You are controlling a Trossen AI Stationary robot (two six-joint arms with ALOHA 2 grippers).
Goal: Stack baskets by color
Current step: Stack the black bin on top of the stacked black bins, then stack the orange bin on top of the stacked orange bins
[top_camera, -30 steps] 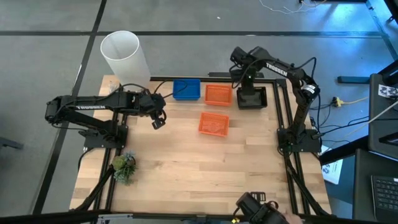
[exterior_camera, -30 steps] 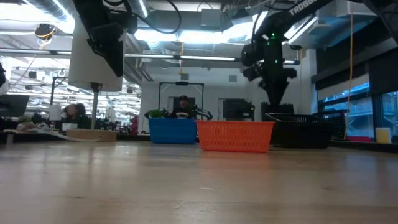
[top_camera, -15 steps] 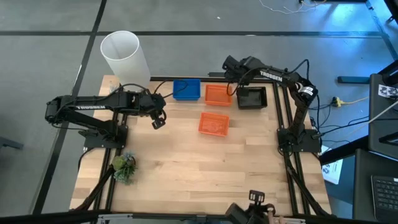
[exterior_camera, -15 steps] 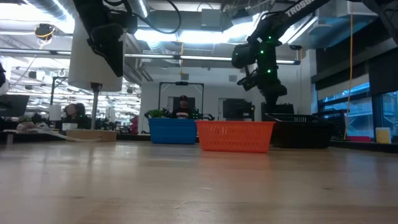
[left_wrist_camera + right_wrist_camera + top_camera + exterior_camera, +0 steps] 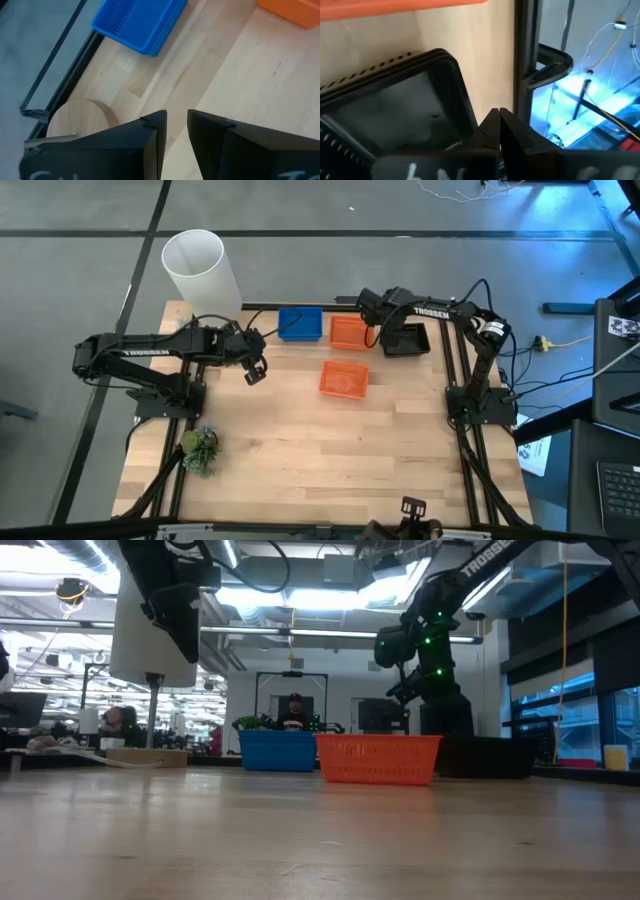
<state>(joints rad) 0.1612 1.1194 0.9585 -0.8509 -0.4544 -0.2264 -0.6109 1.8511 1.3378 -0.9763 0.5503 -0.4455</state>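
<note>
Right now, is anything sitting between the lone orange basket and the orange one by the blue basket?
Nothing visible does. Bare wood lies between the lone orange basket and the orange basket behind it, beside the blue basket.

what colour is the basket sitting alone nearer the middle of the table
Orange, with a mesh bottom. The high view shows it best.

Three baskets (image 5: 349, 332) in a back row, perhaps stacked; one basket (image 5: 343, 378) before them
</note>
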